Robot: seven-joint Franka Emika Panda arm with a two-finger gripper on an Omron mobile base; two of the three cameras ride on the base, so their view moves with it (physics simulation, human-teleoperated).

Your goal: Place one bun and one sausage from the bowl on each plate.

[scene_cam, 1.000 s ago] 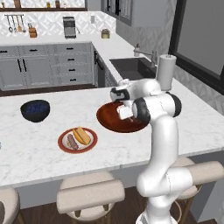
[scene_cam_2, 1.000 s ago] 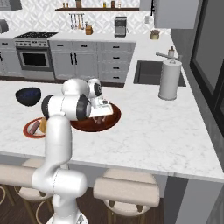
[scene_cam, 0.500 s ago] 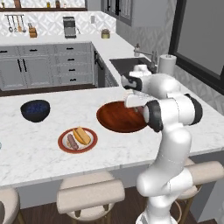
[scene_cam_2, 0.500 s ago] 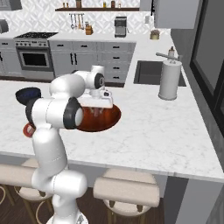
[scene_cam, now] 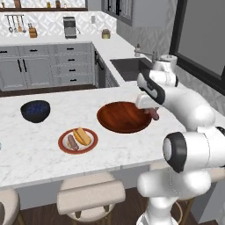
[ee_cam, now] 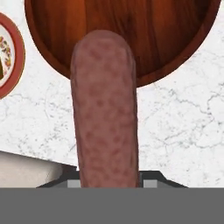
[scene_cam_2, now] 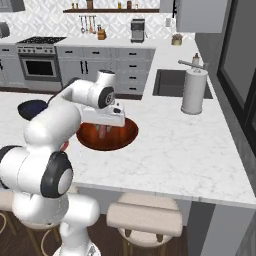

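Observation:
My gripper [scene_cam: 150, 110] is shut on a reddish-brown sausage [scene_cam: 154, 114], which hangs just above the right rim of the wide wooden bowl [scene_cam: 118, 119]. From the right base view the gripper [scene_cam_2: 103, 128] and sausage [scene_cam_2: 102, 132] hover over the bowl [scene_cam_2: 120, 142]. In the hand view the sausage [ee_cam: 105, 109] stands upright in front of the bowl [ee_cam: 140, 30], whose inside looks bare. A red-rimmed plate [scene_cam: 62, 143] left of the bowl carries a bun [scene_cam: 82, 136] and a second sausage [scene_cam: 72, 142]. Its rim [ee_cam: 11, 52] shows at the hand view's left edge.
A dark blue bowl [scene_cam: 35, 110] sits at the counter's far left. A paper towel roll [scene_cam_2: 194, 92] stands by the sink [scene_cam_2: 172, 82] behind the bowl. Stools [scene_cam: 90, 200] line the near counter edge. Bare marble lies right of the wooden bowl.
The arm has swung from over the bowl's middle toward its right rim, carrying the sausage up with it. Plate and bowls have stayed put.

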